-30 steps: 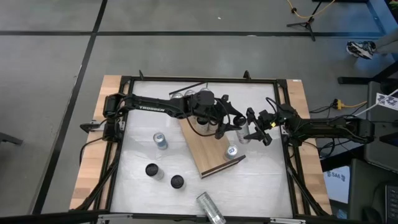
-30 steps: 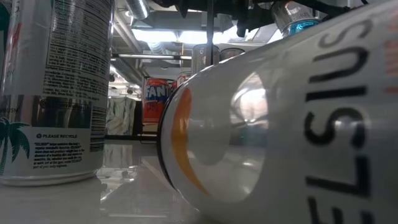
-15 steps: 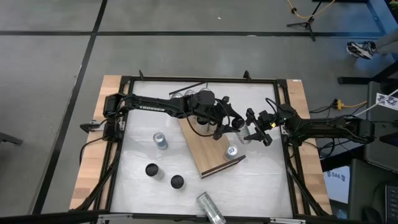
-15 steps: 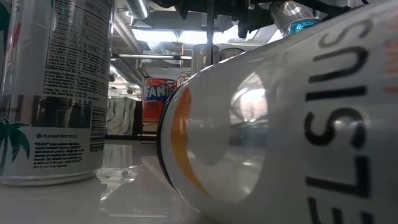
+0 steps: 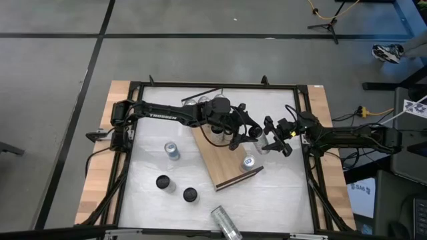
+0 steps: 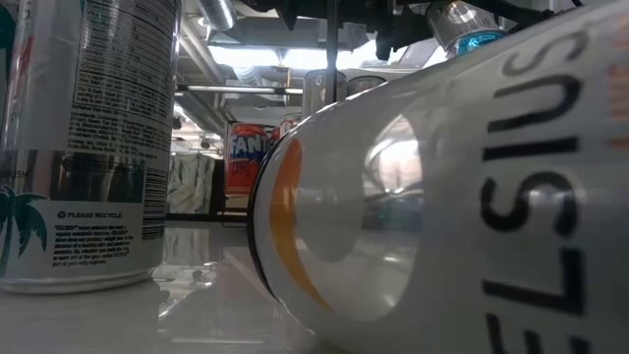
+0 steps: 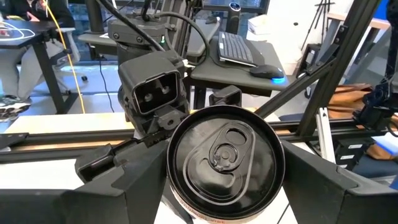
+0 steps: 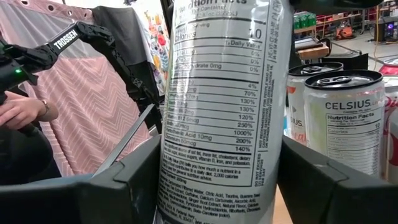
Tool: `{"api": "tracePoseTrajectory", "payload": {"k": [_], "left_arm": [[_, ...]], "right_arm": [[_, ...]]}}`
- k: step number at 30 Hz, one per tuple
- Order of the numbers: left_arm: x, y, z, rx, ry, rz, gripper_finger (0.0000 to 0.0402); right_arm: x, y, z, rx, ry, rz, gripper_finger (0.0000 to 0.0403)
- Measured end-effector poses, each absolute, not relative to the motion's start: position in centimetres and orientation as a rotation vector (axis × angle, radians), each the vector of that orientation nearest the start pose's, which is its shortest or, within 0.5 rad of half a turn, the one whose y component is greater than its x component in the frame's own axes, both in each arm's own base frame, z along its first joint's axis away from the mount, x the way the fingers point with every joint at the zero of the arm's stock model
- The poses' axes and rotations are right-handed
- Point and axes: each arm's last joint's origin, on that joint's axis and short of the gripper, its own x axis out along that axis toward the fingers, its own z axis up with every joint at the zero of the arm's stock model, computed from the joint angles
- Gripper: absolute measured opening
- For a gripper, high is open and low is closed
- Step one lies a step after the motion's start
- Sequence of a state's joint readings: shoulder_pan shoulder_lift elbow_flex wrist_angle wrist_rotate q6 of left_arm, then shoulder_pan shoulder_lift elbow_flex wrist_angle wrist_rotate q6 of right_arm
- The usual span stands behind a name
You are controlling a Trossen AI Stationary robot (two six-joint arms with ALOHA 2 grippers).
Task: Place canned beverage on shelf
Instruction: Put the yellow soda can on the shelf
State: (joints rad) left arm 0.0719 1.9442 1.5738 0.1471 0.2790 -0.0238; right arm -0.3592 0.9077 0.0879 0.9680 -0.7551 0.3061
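A white can with a black lid [image 7: 225,163] hangs in the air over the far right edge of the shelf [image 5: 223,157], a light-brown board lying slantwise on the table. Both grippers are shut on it. My left gripper [image 5: 248,135] reaches in from the table's left, and my right gripper [image 5: 269,141] from the right. The right wrist view shows the same can's printed side [image 8: 217,112]. Another can [image 5: 249,161] stands on the shelf near its right end. My left gripper pinches the can just under its top rim [image 7: 169,180], one finger [image 7: 124,193] on each of two opposite sides. The fingers come nearly level from the table's left. The can is tilted, lifted clear of the shelf. My right gripper pinches the can's labelled wall [image 8: 163,168] between its two fingers [image 8: 124,180], below the top, which lies outside this view. The fingers come level from the table's right. The can is tilted in the hold.
Three cans [image 5: 172,151] [image 5: 162,181] [image 5: 190,195] stand on the white tabletop left of the shelf. A Celsius can [image 5: 225,223] lies on its side at the near edge. More cans [image 8: 345,118] stand toward the far edge. A person's hand [image 8: 18,112] shows beyond the table.
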Motion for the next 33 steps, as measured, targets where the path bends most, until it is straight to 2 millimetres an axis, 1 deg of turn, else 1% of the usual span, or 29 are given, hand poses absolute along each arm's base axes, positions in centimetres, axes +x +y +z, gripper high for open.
{"api": "tracePoseTrajectory", "payload": {"k": [20, 28, 31, 33], "left_arm": [[45.82, 2.54, 29.27, -0.094, 0.258, -0.172, 0.0273], [45.84, 2.54, 29.34, -0.092, 0.251, -0.164, 0.0246], [45.84, 2.52, 29.33, -0.092, 0.252, -0.169, 0.0248], [45.84, 2.52, 29.33, -0.092, 0.252, -0.169, 0.0256]], "right_arm": [[15.35, -3.68, 18.61, 0.231, -0.063, 0.399, 0.0253], [15.36, -3.68, 18.54, 0.231, -0.057, 0.398, 0.0253], [15.36, -3.68, 18.53, 0.231, -0.056, 0.397, 0.0253], [15.36, -3.68, 18.54, 0.231, -0.056, 0.397, 0.0253]]}}
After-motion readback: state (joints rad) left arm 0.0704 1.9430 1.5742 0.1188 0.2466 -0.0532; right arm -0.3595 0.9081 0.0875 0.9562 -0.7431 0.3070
